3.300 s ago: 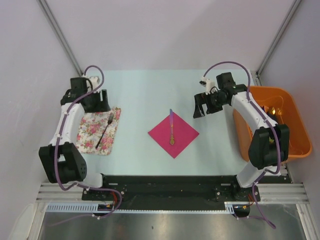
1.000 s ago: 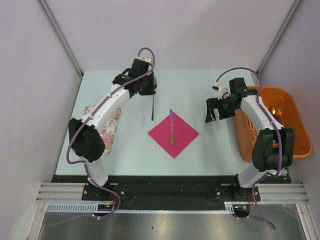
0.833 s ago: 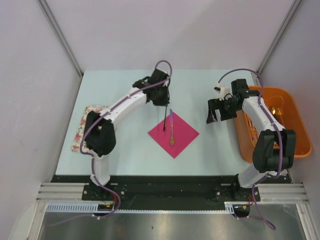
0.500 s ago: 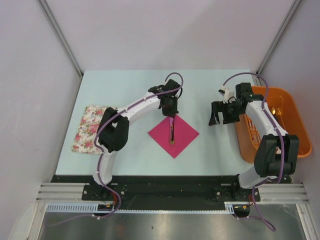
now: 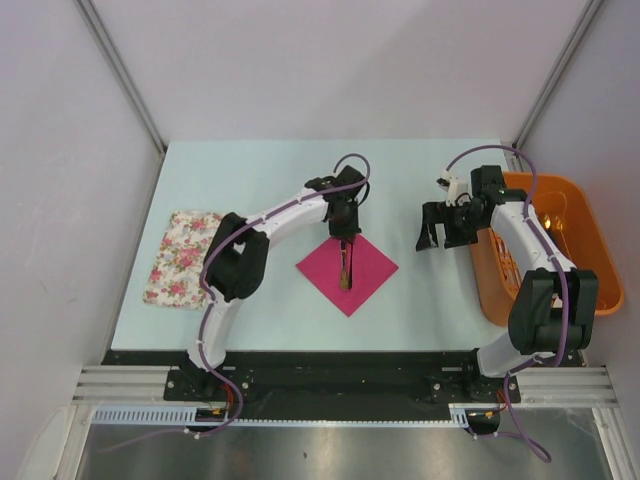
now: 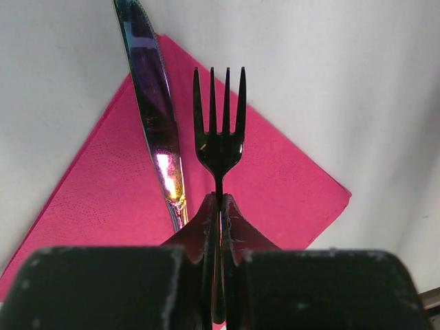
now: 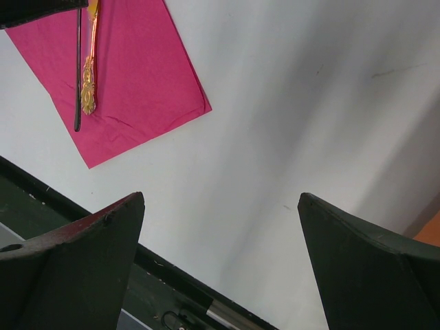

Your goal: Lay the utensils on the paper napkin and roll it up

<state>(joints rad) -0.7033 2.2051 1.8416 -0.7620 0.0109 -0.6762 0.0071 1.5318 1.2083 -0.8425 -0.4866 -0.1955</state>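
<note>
1. Pale blue table (image 5: 270, 180), with white walls on three sides, is the work surface.
2. My left gripper (image 6: 220, 203) is clamped on the thin neck of a black fork (image 6: 219, 137). Both fingers (image 6: 234, 227) press against it from either side.
3. The fork's tines point straight ahead of my left gripper, over the paper napkin (image 6: 275, 185). I cannot tell whether the fork rests on the sheet.
4. The paper napkin lies flat directly beneath my left gripper and extends ahead of it, one corner pointing forward.
5. A knife (image 6: 155, 117) lies just left of the fork and roughly parallel to it. Its iridescent purple blade runs past the napkin's forward edge onto the table.
6. My right gripper (image 7: 221, 199) is spread wide, with nothing between its fingers, above bare table.
7. In the right wrist view, the napkin is ahead and to the left of my right gripper, well apart from it. The knife's gold handle and the fork's black handle end lie side by side on the napkin.
8. An orange tub (image 5: 590, 270) stands just outboard of my right gripper.
9. A floral mat (image 5: 183, 258) lies far out to the left of my left gripper.
</note>
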